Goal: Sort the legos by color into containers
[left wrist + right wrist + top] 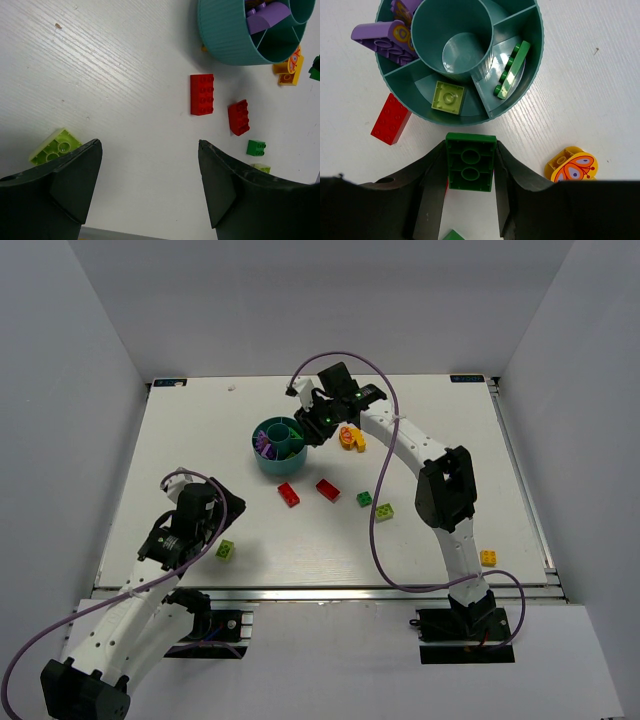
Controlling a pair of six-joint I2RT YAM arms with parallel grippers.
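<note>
The right pincer (pixel 470 159) is grasping a dark green brick (pixel 470 175) by its long sides, with the hollow underside facing the wrist camera. It is hovering just outside the teal bowl (pixel 512 22) at the bowl's 6 o'clock edge in that view. Around the central ring (pixel 452 37), a lime brick (pixel 448 96) is lying in the 6 o'clock compartment. Another green brick (pixel 511 70) is leaning in the 4 o'clock one, and purple pieces (pixel 380 37) are filling the 10 o'clock one. A yellow piece (pixel 571 165) printed with a butterfly is sitting on the desk (pixel 300 540) at 4 o'clock of the bowl. A red brick (pixel 391 119) is lying at 8 o'clock, just clear of the bowl's wall. The left pincer (pixel 149 150) is hanging released over bare desk, a lime green brick (pixel 54 146) just beside its left finger.
</note>
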